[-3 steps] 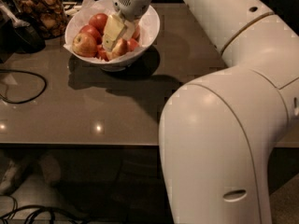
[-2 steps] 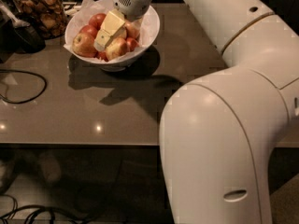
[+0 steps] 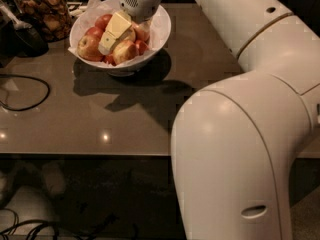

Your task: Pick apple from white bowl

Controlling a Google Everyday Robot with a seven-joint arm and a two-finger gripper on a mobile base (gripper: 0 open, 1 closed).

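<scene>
The white bowl point(image 3: 163, 28) lined with crinkled white paper stands at the back left of the brown table point(image 3: 100, 119). It holds several apples. One yellow apple with a red blush point(image 3: 126, 51) lies at the front of the pile, and another point(image 3: 88, 47) lies at the left. Smaller red ones lie behind them. My gripper point(image 3: 108, 42) reaches down towards the bowl from the upper right. Its cream-coloured tip is slanted above the pile, open and not touching the front yellow apple.
A glass jar of brown snacks point(image 3: 44, 10) stands left of the bowl beside a dark object point(image 3: 17, 36). A black cable loop point(image 3: 30, 91) lies on the table's left. My white arm point(image 3: 240, 134) fills the right side. The table's front edge runs below.
The gripper has opened a little wider over the pile. The apples have hardly moved.
</scene>
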